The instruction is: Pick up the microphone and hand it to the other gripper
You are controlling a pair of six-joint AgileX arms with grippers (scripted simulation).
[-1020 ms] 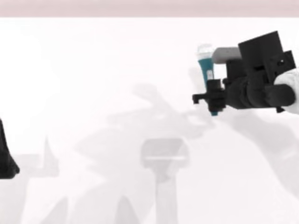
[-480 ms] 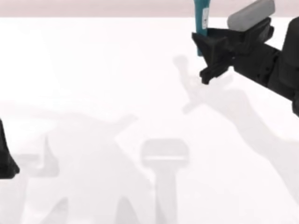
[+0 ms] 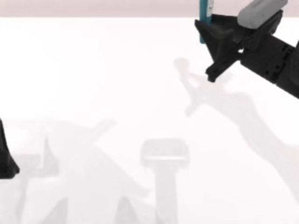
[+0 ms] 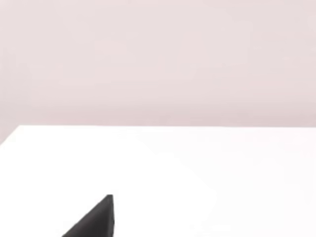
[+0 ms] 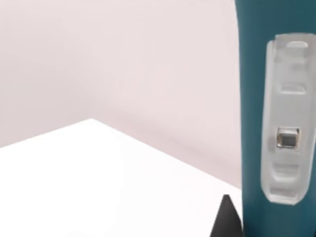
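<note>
The right end effector [image 3: 212, 44] grips the microphone [image 3: 204, 18] by its teal handle at the far right of the white tabletop [image 3: 117, 84], holding it upright and lifted clear of the surface; its head is out of the top view. The right wrist view shows the handle's white switch strip [image 5: 289, 118]. The left end effector [image 3: 5, 158] sits parked at the left edge; whether its fingers are spread or closed cannot be told.

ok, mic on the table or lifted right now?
Lifted. The right gripper holds the microphone by its teal handle, raised near the table's far edge; only shadows lie beneath.
</note>
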